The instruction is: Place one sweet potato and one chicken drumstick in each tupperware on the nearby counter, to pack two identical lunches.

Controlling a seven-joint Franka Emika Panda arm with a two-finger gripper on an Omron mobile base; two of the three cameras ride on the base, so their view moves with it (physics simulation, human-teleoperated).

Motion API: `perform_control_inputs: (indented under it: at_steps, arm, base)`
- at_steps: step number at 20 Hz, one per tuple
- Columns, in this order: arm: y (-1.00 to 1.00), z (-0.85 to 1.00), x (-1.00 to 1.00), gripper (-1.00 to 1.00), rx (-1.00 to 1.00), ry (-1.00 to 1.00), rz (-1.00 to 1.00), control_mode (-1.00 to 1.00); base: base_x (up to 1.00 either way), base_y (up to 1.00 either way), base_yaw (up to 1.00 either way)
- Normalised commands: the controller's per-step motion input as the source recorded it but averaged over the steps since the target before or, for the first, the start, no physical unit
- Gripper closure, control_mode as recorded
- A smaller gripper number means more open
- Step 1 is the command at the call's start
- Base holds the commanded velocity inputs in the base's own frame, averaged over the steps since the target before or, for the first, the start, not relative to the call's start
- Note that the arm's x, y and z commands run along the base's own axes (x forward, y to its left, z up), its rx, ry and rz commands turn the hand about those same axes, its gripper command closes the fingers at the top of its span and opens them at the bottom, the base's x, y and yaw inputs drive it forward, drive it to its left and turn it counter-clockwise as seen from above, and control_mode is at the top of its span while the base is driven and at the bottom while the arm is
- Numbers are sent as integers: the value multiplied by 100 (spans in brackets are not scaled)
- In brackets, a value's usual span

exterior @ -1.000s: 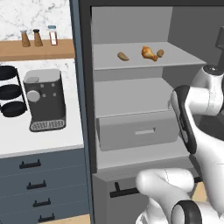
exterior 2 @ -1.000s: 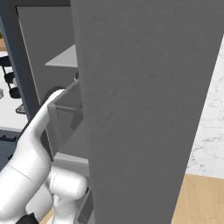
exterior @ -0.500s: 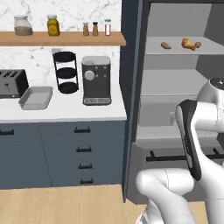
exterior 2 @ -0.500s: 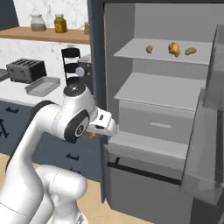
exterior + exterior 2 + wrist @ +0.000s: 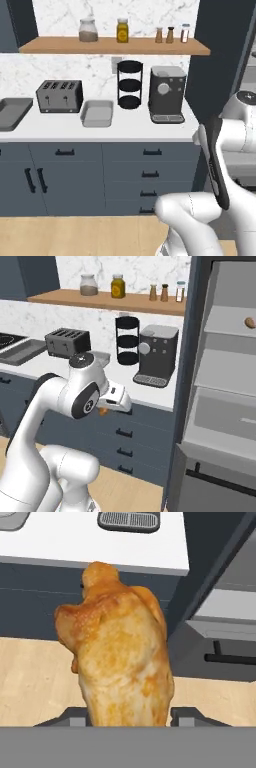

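A lumpy golden-orange chicken drumstick [image 5: 120, 652] stands between my fingertips in the hand view, with my gripper [image 5: 130, 717] shut on it. From the right base view, the gripper [image 5: 107, 406] hangs in front of the counter's drawers, a bit of orange drumstick [image 5: 103, 411] under it. Two grey tupperware trays sit on the white counter [image 5: 125, 131]: one [image 5: 97, 112] right of the toaster, one [image 5: 12, 112] at the far left. A small tan piece, likely a sweet potato [image 5: 249, 322], lies on a shelf of the open fridge.
A toaster [image 5: 59, 96], a black tiered stand [image 5: 129, 84] and a coffee machine [image 5: 166, 94] stand at the back of the counter. A wooden shelf [image 5: 115, 46] with jars hangs above. The open fridge [image 5: 225, 406] with its drawers is at the right.
The base has swung left, so both base views now face the counter instead of the open fridge. The gripper stays shut on the drumstick.
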Motion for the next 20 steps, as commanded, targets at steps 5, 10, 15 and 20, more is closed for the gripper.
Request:
perform_control_inputs:
  at_steps: [5,10,15,20]
  arm:
    - [0,0,0,100,0,0,0,100]
    - [0,0,0,100,0,0,0,100]
    - [0,0,0,100,0,0,0,100]
    - [36,-33,80,100,0,0,-13,-100]
  base:
    - [100,100,-4]
    - [100,99,-12]
    - [100,95,-24]
    - [20,17,-4]
